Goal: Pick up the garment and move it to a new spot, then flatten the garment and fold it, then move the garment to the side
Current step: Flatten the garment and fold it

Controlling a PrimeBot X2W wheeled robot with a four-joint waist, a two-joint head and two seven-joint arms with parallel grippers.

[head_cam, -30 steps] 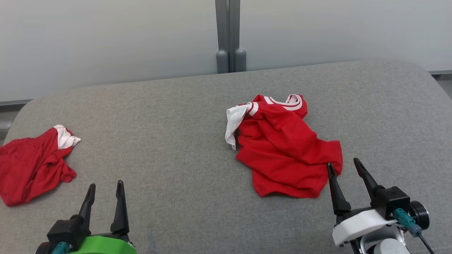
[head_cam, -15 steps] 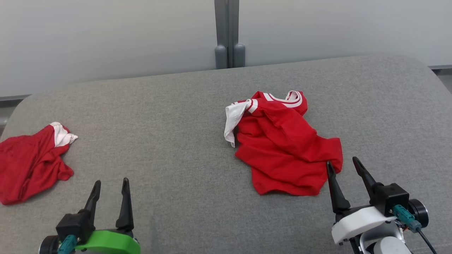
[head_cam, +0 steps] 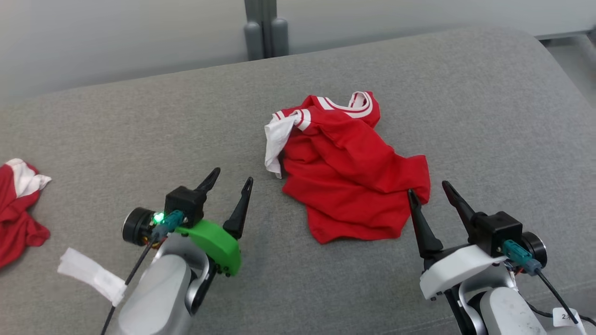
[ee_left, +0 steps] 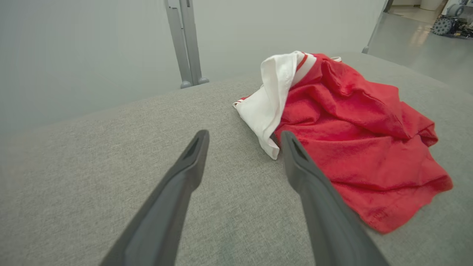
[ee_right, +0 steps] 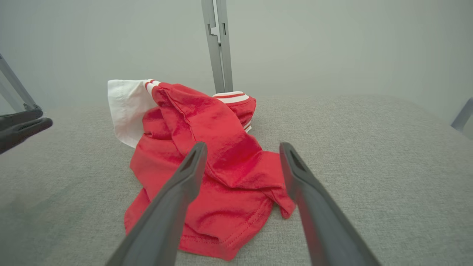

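Left gripper (head_cam: 233, 175) has advanced toward red garment (head_cam: 344, 177), now near its left side, jaws apart, empty. Right gripper (head_cam: 427, 187) at garment's near-right corner, likewise spread, empty.

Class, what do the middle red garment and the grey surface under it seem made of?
Red garment: soft knit fabric, probably jersey, matte; it crumples in loose folds, with a stitched hem. Grey surface: seemingly woven upholstery cloth; fine flecked weave.

Head view: left end effector (head_cam: 233, 176), green shell, two long dark fingers, jaws spread wide, empty, tips angled forward and toward the robot's right; right end effector (head_cam: 427, 187), white shell, same dark fingers, jaws spread wide, empty, tips leaning slightly left.
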